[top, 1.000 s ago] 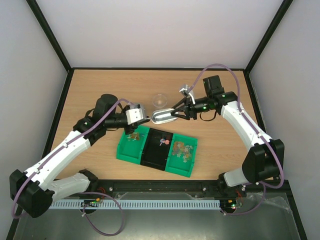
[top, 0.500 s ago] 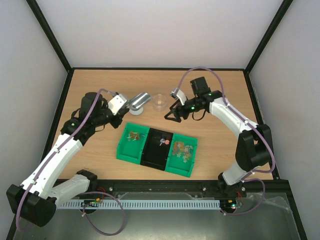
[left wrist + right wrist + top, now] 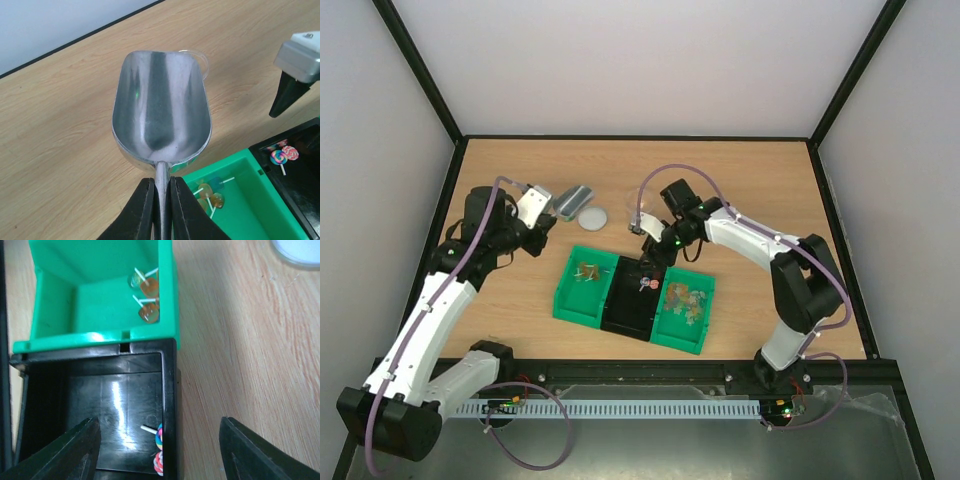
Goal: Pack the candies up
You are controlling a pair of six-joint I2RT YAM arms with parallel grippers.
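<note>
The candies lie in three joined bins: gold lollipops (image 3: 585, 272) in the left green bin (image 3: 570, 300), two swirled ones (image 3: 159, 449) in the black middle bin (image 3: 628, 312), and several mixed ones (image 3: 685, 300) in the right green bin (image 3: 692, 335). My left gripper (image 3: 161, 186) is shut on the handle of an empty metal scoop (image 3: 160, 110), held over bare table behind the left bin. My right gripper (image 3: 159, 452) hangs open over the far rim of the black bin, its jaws wide apart with nothing between them.
A small pale round cup (image 3: 592, 216) stands on the table just right of the scoop (image 3: 574, 198), behind the left green bin. The right arm's cable (image 3: 655, 178) loops above the table's middle. Black frame rails border the table.
My left arm has pulled the scoop back and to the left, away from the bins. My right gripper has opened and swung left and nearer, down over the black bin.
</note>
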